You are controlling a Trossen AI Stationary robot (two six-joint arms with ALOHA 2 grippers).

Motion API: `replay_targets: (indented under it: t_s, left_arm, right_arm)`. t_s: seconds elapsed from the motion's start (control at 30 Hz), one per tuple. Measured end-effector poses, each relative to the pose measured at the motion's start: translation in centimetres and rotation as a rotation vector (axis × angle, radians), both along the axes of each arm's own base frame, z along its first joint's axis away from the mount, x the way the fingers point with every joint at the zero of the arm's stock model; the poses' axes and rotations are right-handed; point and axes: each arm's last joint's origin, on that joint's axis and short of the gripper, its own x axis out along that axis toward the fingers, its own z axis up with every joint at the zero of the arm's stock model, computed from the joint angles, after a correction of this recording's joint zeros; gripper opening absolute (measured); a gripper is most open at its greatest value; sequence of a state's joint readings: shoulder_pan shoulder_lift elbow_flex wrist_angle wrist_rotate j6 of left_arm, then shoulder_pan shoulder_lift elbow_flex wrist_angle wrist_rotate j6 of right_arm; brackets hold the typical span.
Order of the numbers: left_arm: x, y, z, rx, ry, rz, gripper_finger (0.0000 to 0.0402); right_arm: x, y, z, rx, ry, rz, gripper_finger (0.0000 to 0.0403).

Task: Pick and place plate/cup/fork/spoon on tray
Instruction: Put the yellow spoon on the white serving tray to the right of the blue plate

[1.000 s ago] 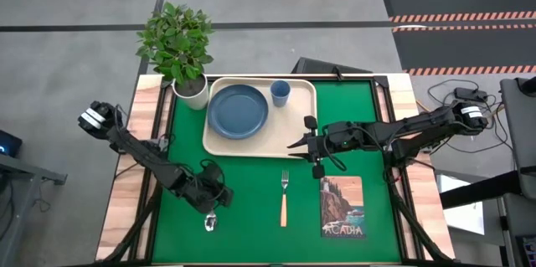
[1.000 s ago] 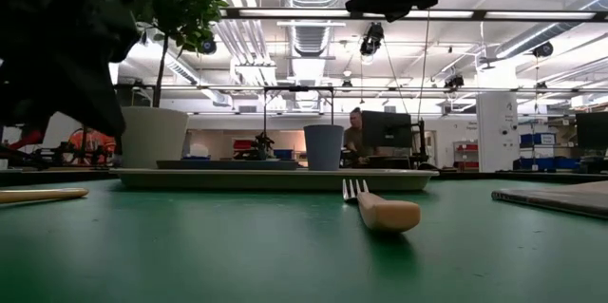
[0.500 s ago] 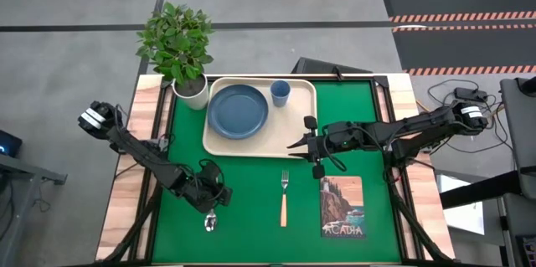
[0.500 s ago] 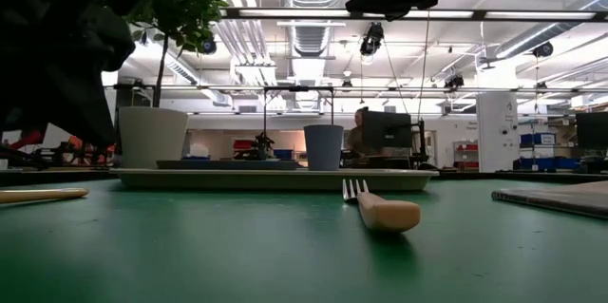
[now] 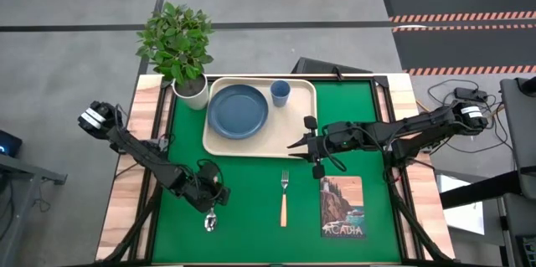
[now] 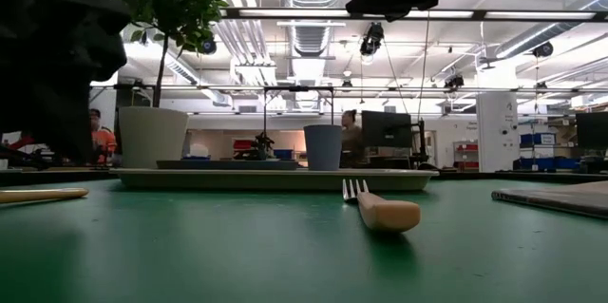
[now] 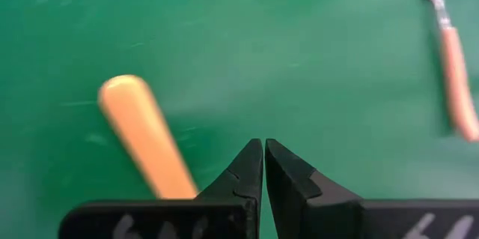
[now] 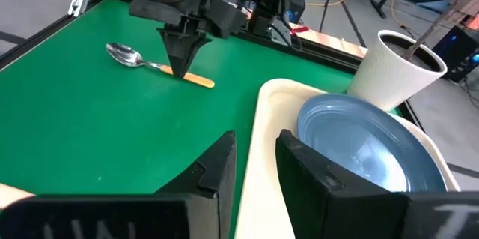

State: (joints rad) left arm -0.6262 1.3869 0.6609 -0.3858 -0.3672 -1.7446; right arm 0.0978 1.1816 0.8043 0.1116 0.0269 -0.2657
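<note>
The spoon lies on the green table near the left front, its bowl toward the near edge. It also shows in the right wrist view. My left gripper is shut and points down just beside the spoon's wooden handle. The fork lies flat at the table's middle front. The plate and the cup stand on the tray. My right gripper is open and empty, above the tray's near right corner. My left gripper's shut fingers come down from above right next to the part of the spoon handle nearer the bowl. The handle runs past the side of the fingers, not between them. I cannot tell whether they touch it.
A white plant pot stands at the tray's far left corner. An ACADIA picture card lies to the right of the fork. Bare green cloth lies between spoon and fork. People show in the room beyond the table.
In the low view my left gripper has shifted a little toward the table's left edge. The spoon, the fork and the things on the tray lie where they were.
</note>
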Motion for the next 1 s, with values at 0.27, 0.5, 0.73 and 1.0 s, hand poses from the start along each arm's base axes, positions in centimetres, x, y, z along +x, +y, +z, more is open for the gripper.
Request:
replay_targets:
  t_s: [0.27, 0.5, 0.73, 1.0]
  left_arm:
    - [-0.6, 0.3, -0.3, -0.006, 0.077, 0.035, 0.0]
    - [-0.6, 0.3, -0.3, -0.007, 0.077, 0.034, 0.0]
    - [-0.8, 0.3, -0.6, -0.023, 0.101, 0.023, 0.0]
    - [-1.8, 0.6, -0.5, -0.076, 0.295, 0.035, 0.0]
  right_arm:
    - [0.0, 0.0, 0.0, 0.0, 0.003, 0.0, 0.0082]
    - [0.0, 0.0, 0.0, -0.005, 0.003, 0.002, 0.0075]
    - [0.0, 0.0, -0.1, -0.005, 0.004, 0.002, 0.0081]
    - [-0.1, 0.0, -0.2, -0.005, 0.009, 0.001, 0.0086]
